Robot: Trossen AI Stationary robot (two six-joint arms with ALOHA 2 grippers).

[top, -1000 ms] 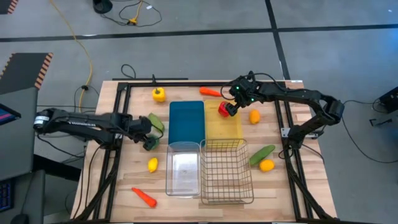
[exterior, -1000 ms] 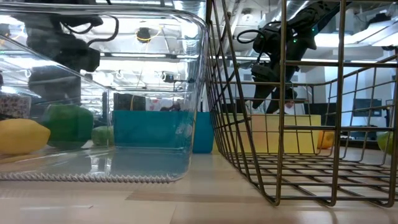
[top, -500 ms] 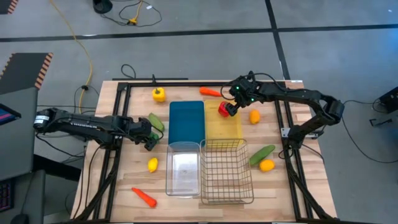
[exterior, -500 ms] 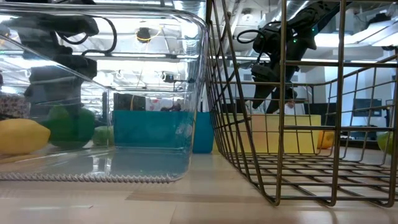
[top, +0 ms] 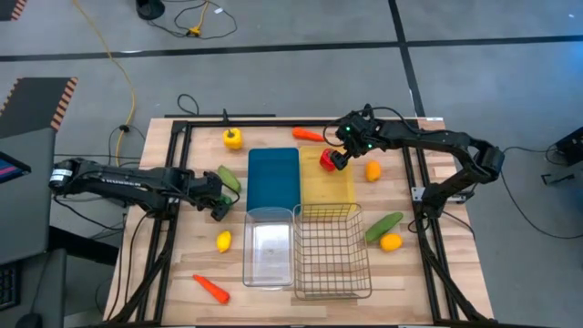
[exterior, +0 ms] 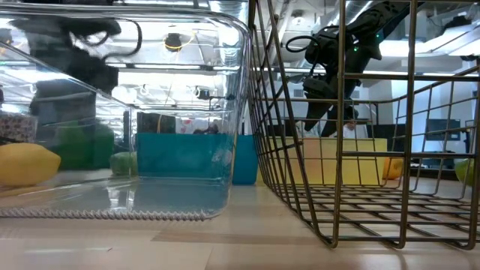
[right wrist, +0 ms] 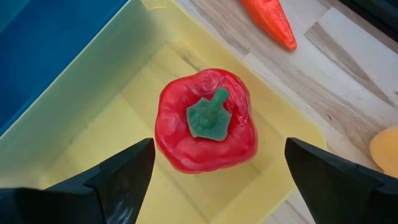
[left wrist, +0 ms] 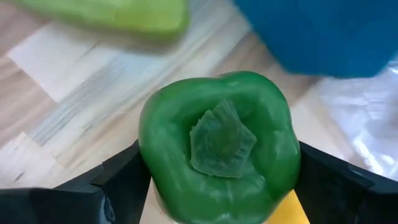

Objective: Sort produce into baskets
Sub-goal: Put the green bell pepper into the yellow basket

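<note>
Straddling a green bell pepper [left wrist: 217, 146] on the table beside the blue tray [top: 273, 178], the left gripper [top: 219, 208] grips it, while the right gripper [top: 335, 160] hangs spread above a red bell pepper [right wrist: 207, 121] in the yellow tray [right wrist: 99, 149].

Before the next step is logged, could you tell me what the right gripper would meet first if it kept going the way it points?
Most likely the red bell pepper lying in the yellow tray, directly ahead between the right gripper's open fingers.

Right hand [top: 333, 161] apparently over red pepper [top: 326, 159]
</note>
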